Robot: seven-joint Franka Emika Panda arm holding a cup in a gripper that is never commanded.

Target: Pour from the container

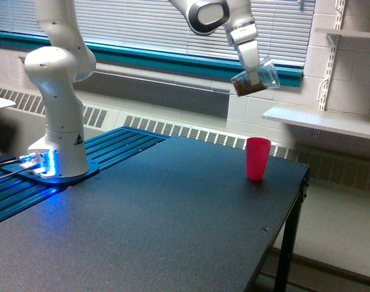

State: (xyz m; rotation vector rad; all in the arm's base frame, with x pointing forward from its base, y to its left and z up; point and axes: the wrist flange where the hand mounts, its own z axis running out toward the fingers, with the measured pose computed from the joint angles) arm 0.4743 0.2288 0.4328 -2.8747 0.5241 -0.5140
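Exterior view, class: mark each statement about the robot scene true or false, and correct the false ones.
1. The gripper holds a clear cup in the air. True.
2. The clear cup is empty. False: dark brown material sits in it.
3. The pink cup stands upright on the black table. True.
4. The clear cup touches the pink cup. False: it is well above it, apart.
5. The pink cup is near the table's edge at the exterior view's right. True.
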